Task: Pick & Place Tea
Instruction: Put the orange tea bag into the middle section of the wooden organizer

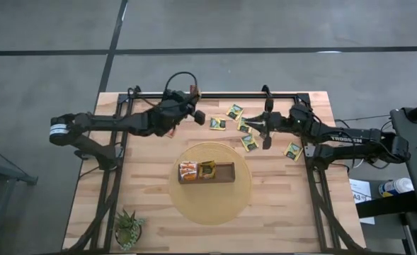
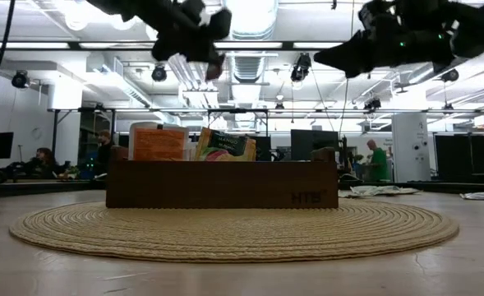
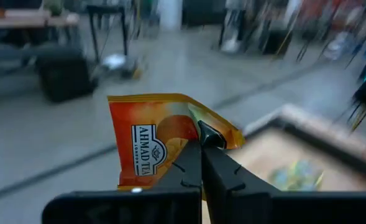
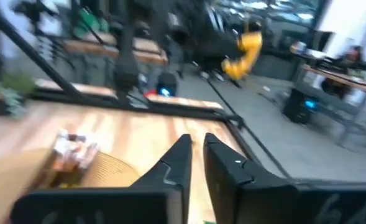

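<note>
My left gripper (image 1: 198, 116) is high above the table's far middle, shut on a bright orange tea sachet (image 3: 151, 140). The sachet also shows in the right wrist view (image 4: 248, 50). My right gripper (image 1: 266, 136) hangs above the far right with its fingers together and nothing between them (image 4: 196, 146). Several green-and-yellow sachets lie flat on the table under and around it (image 1: 234, 111) (image 1: 249, 142) (image 1: 293, 149). The long dark-brown box (image 1: 207, 171) stands on a round woven mat (image 1: 209, 205). It holds orange sachets (image 1: 187, 171) and a green-and-yellow one (image 1: 208, 170), standing upright (image 2: 159, 144). My left gripper pinches the orange sachet between its two fingers at one side edge (image 3: 184, 127), where the sachet bends around the fingertips. The printed face stands upright beside the fingers. The sachet is lifted clear of the table.
A small green spiky plant (image 1: 129, 227) stands at the near left corner. A black frame rail (image 1: 215, 94) runs along the table's far edge, with struts down both sides. People sit and stand in the room beyond the table (image 2: 377, 160).
</note>
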